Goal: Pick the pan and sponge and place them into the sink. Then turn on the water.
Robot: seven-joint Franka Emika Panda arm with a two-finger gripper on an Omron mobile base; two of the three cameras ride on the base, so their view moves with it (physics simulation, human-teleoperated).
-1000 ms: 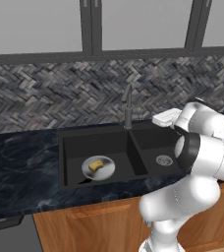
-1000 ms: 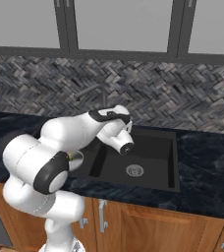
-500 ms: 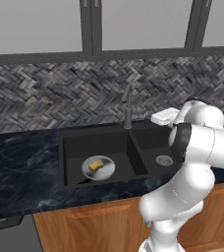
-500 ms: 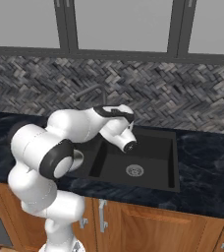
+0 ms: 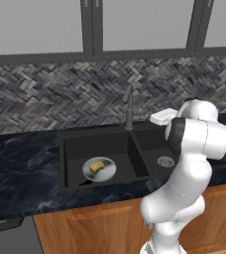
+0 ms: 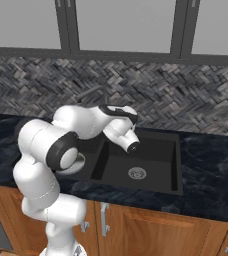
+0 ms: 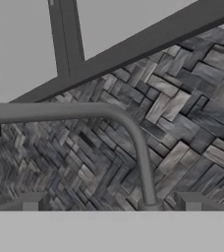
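The gripper (image 7: pixel 109 209) has its jaws spread wide with nothing between them, and it touches nothing. Its two fingertips (image 7: pixel 31 202) rise at 6 o'clock in the hand view, and the faucet (image 7: pixel 138 142) stands between them: its stem climbs from 6 o'clock, bends, and the spout runs off toward 9 o'clock in front of the herringbone wall. I judge the hand is lined up on the faucet because the water is the only step left, and open jaws suit a push or a clasp on it. How near the tips are to the stem I cannot tell.

In the left base view the arm folds at 3 o'clock, beside the sink (image 5: pixel 68 149), with the faucet at the sink's 12 o'clock edge. The pan (image 5: pixel 99 169) lies on the floor of the wider basin, and the sponge (image 5: pixel 96 166) rests in the pan, so both are where the task wants them. No blue stream runs from the spout, so the water looks off. The dark countertop (image 5: pixel 21 173) runs around the sink
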